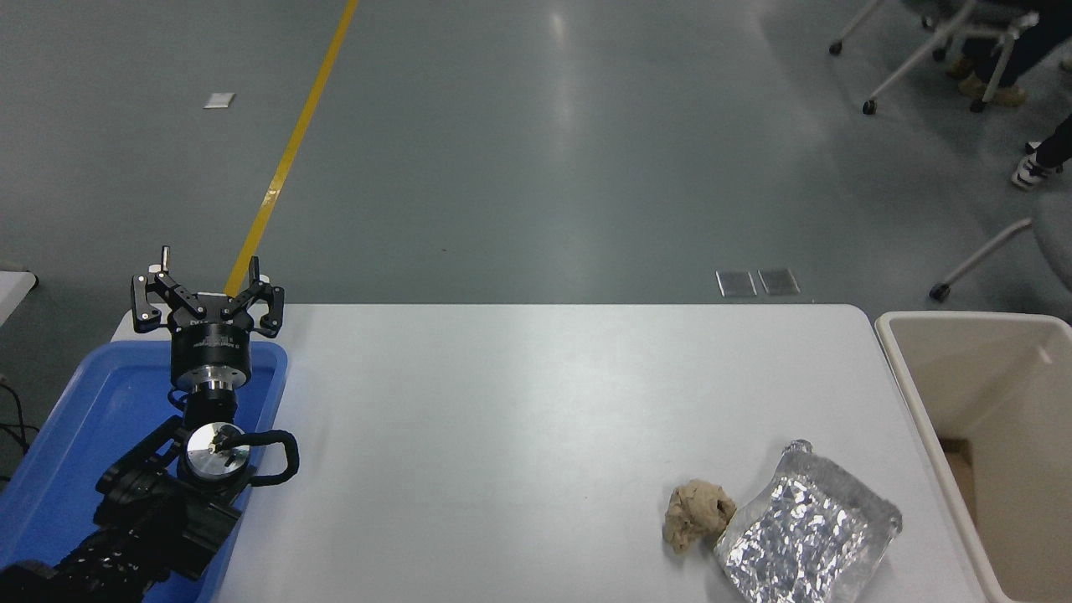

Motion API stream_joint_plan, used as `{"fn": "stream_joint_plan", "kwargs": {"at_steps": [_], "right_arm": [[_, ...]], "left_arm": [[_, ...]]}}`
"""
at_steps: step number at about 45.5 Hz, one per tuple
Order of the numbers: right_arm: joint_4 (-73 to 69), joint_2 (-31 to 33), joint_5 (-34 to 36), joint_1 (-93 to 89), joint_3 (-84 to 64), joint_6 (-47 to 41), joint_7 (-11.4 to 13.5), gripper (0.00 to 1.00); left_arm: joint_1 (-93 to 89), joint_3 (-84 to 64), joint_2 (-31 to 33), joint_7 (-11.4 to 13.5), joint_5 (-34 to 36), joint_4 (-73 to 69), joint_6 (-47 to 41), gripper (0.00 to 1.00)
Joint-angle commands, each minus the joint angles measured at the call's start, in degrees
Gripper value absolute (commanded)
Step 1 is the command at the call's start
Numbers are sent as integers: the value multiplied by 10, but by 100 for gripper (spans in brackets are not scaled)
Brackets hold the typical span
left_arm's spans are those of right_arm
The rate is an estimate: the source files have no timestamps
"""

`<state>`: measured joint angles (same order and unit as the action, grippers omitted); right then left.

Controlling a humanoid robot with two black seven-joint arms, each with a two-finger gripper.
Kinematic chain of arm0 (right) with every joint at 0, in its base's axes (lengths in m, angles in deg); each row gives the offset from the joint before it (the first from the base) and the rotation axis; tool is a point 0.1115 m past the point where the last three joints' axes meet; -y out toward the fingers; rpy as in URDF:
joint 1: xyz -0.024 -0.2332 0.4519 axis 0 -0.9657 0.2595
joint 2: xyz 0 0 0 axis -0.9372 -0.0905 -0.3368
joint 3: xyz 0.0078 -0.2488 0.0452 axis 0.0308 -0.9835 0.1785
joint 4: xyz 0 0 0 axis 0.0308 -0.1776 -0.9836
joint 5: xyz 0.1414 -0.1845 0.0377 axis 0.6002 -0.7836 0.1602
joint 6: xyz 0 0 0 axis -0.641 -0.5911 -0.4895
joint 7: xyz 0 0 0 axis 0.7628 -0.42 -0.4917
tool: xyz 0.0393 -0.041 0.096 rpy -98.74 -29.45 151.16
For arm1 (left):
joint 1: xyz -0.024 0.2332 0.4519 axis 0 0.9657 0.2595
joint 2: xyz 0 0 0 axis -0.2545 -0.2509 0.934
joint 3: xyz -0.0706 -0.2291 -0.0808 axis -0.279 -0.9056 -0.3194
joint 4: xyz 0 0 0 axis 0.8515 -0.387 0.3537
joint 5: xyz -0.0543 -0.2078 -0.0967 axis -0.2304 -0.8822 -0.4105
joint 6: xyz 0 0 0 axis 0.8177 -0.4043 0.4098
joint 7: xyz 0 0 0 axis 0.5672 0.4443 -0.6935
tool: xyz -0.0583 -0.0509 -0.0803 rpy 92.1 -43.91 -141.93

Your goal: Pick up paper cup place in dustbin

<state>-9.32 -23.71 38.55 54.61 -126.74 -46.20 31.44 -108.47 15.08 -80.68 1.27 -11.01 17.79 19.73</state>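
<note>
The beige dustbin (988, 394) stands just past the table's right edge, open at the top; the part of its inside that shows holds no cup. The paper cup is out of view. My right arm and gripper are out of view too. My left gripper (207, 295) is parked at the lower left above the blue tray, its fingers spread open and empty.
A blue tray (75, 435) sits at the table's left edge under the left arm. A crumpled brown paper ball (697, 514) and a crinkled silver foil bag (806, 528) lie near the front right. Chair legs and a person's feet (1030, 167) are at the top right.
</note>
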Motion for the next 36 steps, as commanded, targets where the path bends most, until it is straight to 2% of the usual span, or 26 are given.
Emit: {"fn": "stream_joint_plan", "kwargs": {"at_steps": [1,11,18,29,36], "right_arm": [[46,-89,114,-221,55,107,0,0],[96,-202,189,-303,57,165,0,0],[125,-251,198,-329,70,167,1,0],[191,-312,197,-373,120,158,2,0],[196,-320,197,-371,122,157,1,0]], "left_arm": [[0,1,1,0,0,0,0,99],[0,0,1,0,0,0,0,99],[0,0,1,0,0,0,0,99],[0,1,1,0,0,0,0,99],[0,0,1,0,0,0,0,99]]}}
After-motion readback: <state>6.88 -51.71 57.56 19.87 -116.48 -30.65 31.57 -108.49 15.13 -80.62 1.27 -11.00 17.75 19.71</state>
